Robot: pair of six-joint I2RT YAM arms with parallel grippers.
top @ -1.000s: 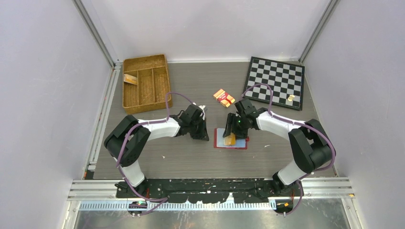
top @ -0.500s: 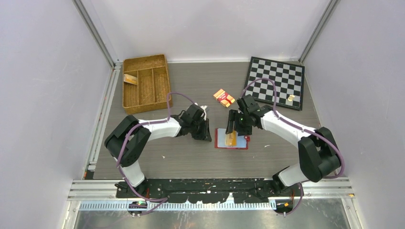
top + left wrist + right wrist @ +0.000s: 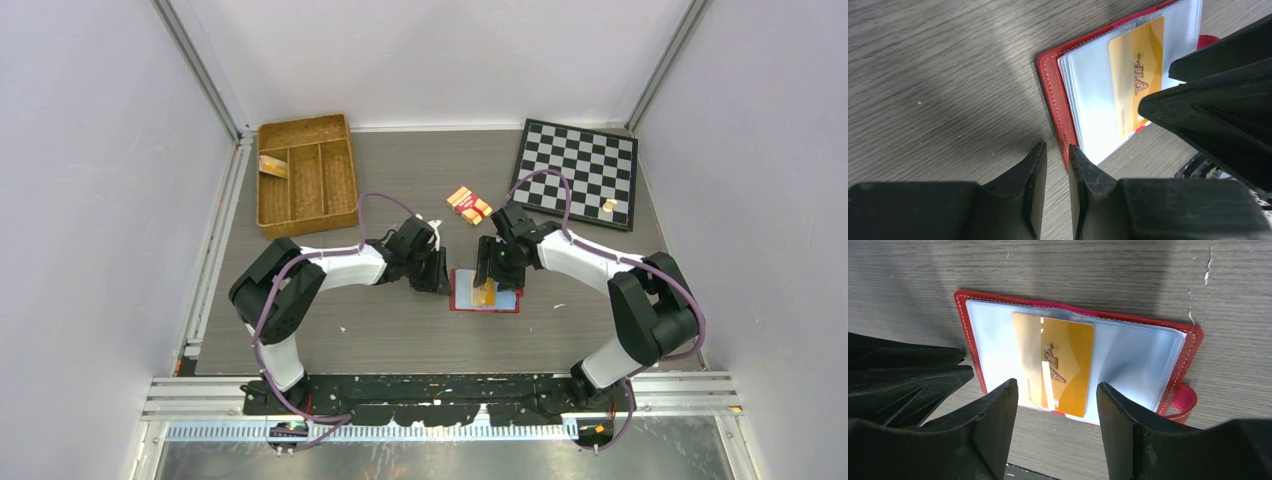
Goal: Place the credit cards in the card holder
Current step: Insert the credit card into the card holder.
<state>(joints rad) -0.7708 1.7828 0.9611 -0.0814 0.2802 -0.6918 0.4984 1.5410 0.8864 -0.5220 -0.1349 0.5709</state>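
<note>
**Operator:** Where is the card holder, and why does it lie this way?

**Observer:** Your card holder (image 3: 1140, 357) lies open and flat on the table (image 3: 380, 320), between the two arms. The clear sleeves face up, so you can reach a pocket from above.

**Operator:** And the card?

**Observer:** One gold credit card (image 3: 1068, 365) is on the sleeves. One long part looks paler, as if it is under the plastic. The other part is bright and bare. I think it is only partly in the pocket, and both ends seem to stay inside the holder's edges.

**Operator:** What do my claws do?

**Observer:** Your right gripper (image 3: 1057, 385) hangs over the card with the jaws wide, one on each side, and it holds nothing. I judge this width is there to let you push or straighten the card. Your left gripper (image 3: 1057, 152) is at the holder's red edge, near a corner. Its jaws have only a narrow gap, with bare table between them. Probably you place it there to stop the holder from sliding when the card is pushed.

**Operator:** Are there other cards?

**Observer:** I cannot tell. This is the only one I see for sure.
</note>
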